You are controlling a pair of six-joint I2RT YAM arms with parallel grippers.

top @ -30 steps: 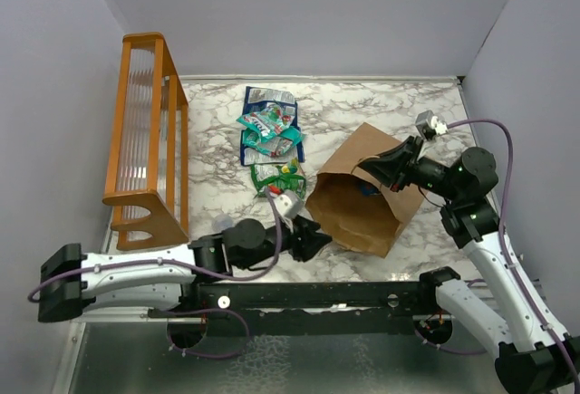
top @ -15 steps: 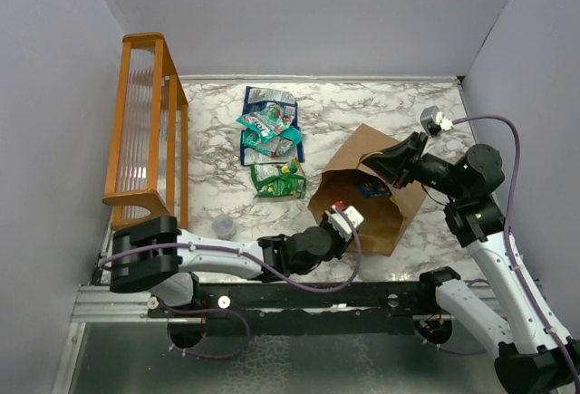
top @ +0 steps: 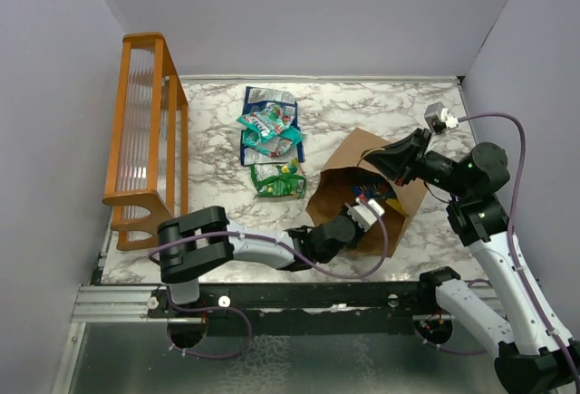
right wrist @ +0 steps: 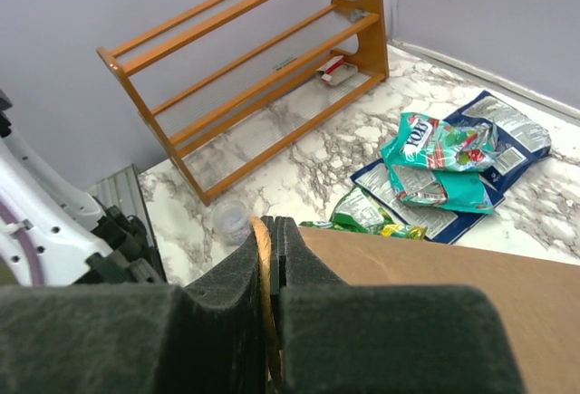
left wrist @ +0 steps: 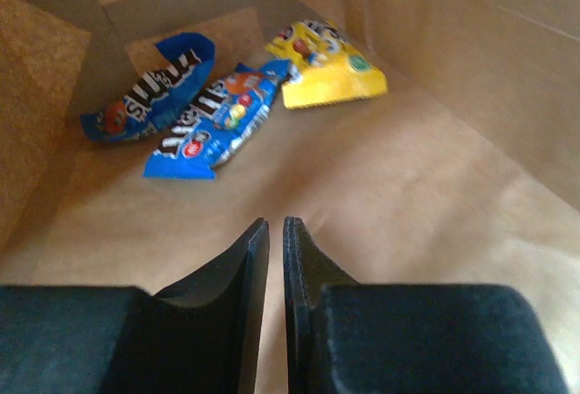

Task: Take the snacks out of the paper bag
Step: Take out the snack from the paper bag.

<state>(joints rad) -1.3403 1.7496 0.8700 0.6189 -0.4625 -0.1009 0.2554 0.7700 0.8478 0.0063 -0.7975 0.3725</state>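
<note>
The brown paper bag [top: 349, 172] lies on its side with its mouth facing the near-left. My right gripper [top: 372, 154] is shut on the bag's twisted handle [right wrist: 264, 258] and holds the upper side [right wrist: 435, 276] up. My left gripper [top: 367, 206] is inside the mouth. In the left wrist view it [left wrist: 275, 222] is empty, its jaws almost touching, just above the bag floor. Ahead of it lie two blue packets [left wrist: 149, 95] [left wrist: 217, 122] and a yellow packet [left wrist: 322, 63]. On the table are dark blue [top: 267, 104], teal [top: 270, 131] and green [top: 279, 179] packets.
The orange wooden rack [top: 145, 140] stands along the left wall and also shows in the right wrist view [right wrist: 254, 77]. A small clear round cap [right wrist: 234, 222] sits on the marble between the rack and the bag. Grey walls close in the table on three sides.
My left arm has swung right and pushed its gripper into the bag's mouth. My right gripper has lifted the bag's upper side slightly, and the mouth gapes wider.
</note>
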